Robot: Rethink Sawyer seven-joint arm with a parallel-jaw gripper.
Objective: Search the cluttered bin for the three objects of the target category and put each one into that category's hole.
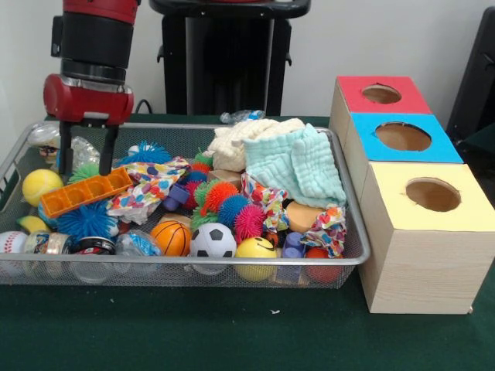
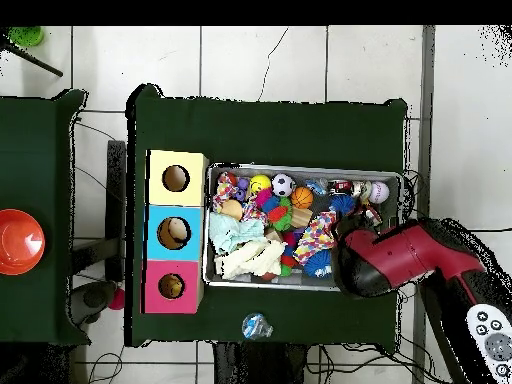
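A wire mesh bin (image 1: 232, 263) holds mixed toys: a soccer ball (image 1: 213, 240), a small basketball (image 1: 170, 237), a yellow ball (image 1: 41, 185), spiky rubber balls (image 1: 232, 207), patterned cloths (image 1: 151, 185) and a mint cloth (image 1: 302, 162). My gripper (image 1: 87, 166) hangs open over the bin's left end, its fingers (image 1: 66, 158) straddling the space just above an orange segmented tray (image 1: 85, 191) with nothing held. Three boxes stand right of the bin, with holes in red (image 1: 381, 93), blue (image 1: 403, 136) and yellow (image 1: 433, 194) tops. In the overhead view the arm (image 2: 385, 262) hides the gripper.
A baseball (image 1: 11, 242), jars (image 1: 94, 247) and a yellow smiley ball (image 1: 255, 251) line the bin's front wall. A cream cloth (image 1: 244, 139) lies at the back. A crumpled wrapper (image 2: 257, 326) sits on the green table outside the bin (image 2: 300, 167).
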